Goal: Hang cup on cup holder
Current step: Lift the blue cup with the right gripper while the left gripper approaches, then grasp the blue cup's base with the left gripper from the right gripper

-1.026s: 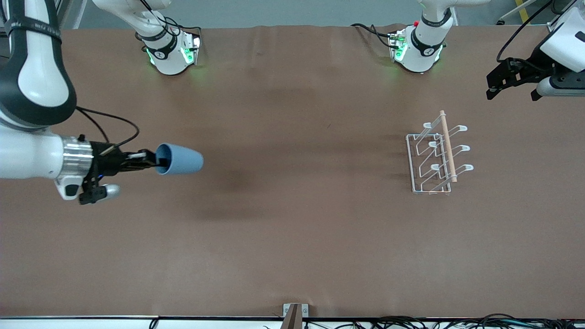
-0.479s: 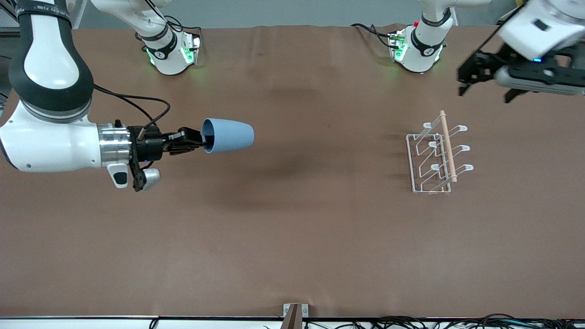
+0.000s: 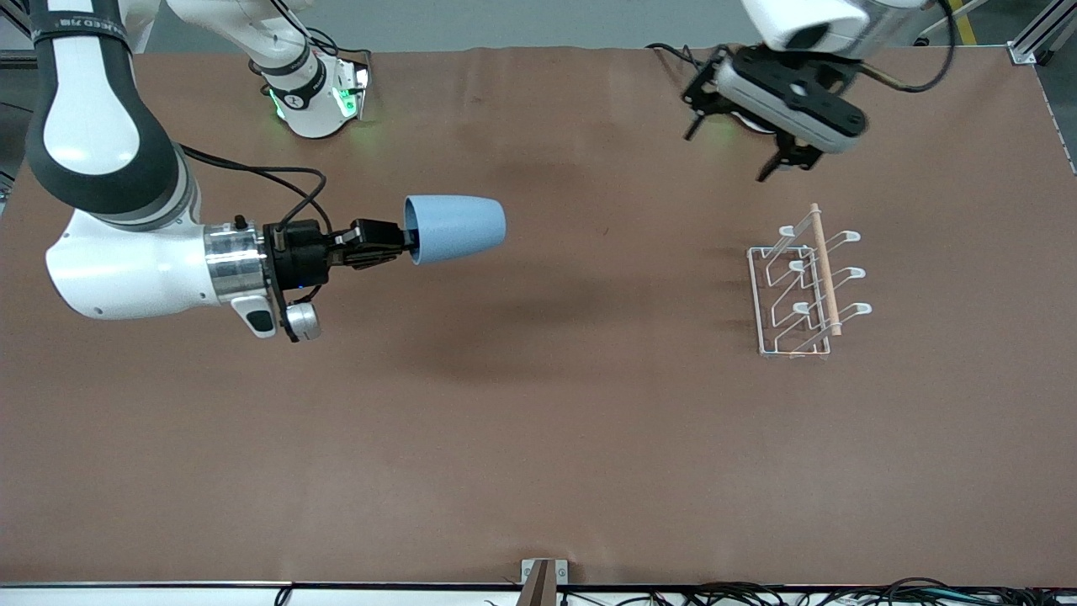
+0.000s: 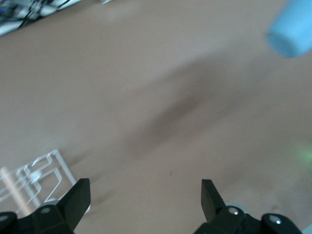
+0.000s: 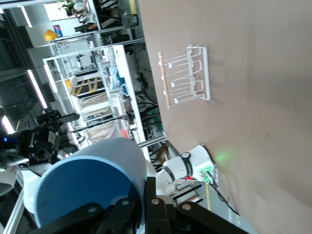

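table (image 3: pixel 538 438): brown matte cover, soft dark shadows in the middle | cables (image 3: pixel 808 594): black, along the edge nearest the front camera | room: metal shelving (image 5: pixel 92 92) with clutter, a yellow helmet (image 5: pixel 50 35), long ceiling lights (image 5: pixel 36 90)

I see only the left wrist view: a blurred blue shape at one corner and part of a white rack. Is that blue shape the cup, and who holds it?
Observer: Yes, the cup. The right gripper is shut on its rim, holding it on its side in the air.
Operator: What is the cup over?
Observer: Bare table, toward the right arm's end, apart from the cup holder.
Operator: Does anything hang on the holder?
Observer: No, every peg is bare; a wooden rod lies along its top.
Operator: And my left gripper?
Observer: The left gripper is open, in the air near the left arm's base.
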Robot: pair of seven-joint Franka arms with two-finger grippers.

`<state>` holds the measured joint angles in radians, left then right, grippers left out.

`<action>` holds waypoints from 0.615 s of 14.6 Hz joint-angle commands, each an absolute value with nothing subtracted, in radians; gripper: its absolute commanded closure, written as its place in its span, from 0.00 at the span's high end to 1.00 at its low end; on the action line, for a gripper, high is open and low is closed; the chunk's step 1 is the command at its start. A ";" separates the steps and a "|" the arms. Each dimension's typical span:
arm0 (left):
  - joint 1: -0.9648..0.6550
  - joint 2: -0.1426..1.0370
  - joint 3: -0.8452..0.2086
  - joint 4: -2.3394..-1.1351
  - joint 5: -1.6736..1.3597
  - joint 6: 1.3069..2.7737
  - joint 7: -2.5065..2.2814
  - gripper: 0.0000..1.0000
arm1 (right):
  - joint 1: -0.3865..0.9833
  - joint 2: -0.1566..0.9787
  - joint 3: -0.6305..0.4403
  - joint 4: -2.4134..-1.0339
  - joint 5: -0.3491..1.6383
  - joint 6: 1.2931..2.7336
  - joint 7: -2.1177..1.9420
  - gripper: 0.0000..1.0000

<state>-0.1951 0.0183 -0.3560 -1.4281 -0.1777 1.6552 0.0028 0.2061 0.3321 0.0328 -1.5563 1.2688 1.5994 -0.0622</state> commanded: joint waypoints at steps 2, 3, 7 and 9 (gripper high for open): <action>-0.274 0.089 -0.419 -1.328 -0.152 1.680 0.011 1.00 | 0.258 0.325 0.028 -1.585 1.325 1.650 -0.048 0.01; -0.313 0.107 -0.422 -1.327 -0.143 1.725 0.011 1.00 | 0.270 0.328 0.028 -1.585 1.331 1.652 -0.048 0.01; -0.425 0.192 -0.423 -1.302 -0.036 1.883 0.018 1.00 | 0.301 0.339 0.026 -1.585 1.339 1.674 -0.048 0.02; -0.439 0.224 -0.423 -1.302 -0.006 1.962 0.020 1.00 | 0.305 0.341 0.026 -1.585 1.338 1.675 -0.048 0.02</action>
<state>-0.4300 0.1731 -0.4196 -1.3505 -0.0428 1.9214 0.0030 0.2956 0.3513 0.0328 -1.5672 1.3108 1.6665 -0.0573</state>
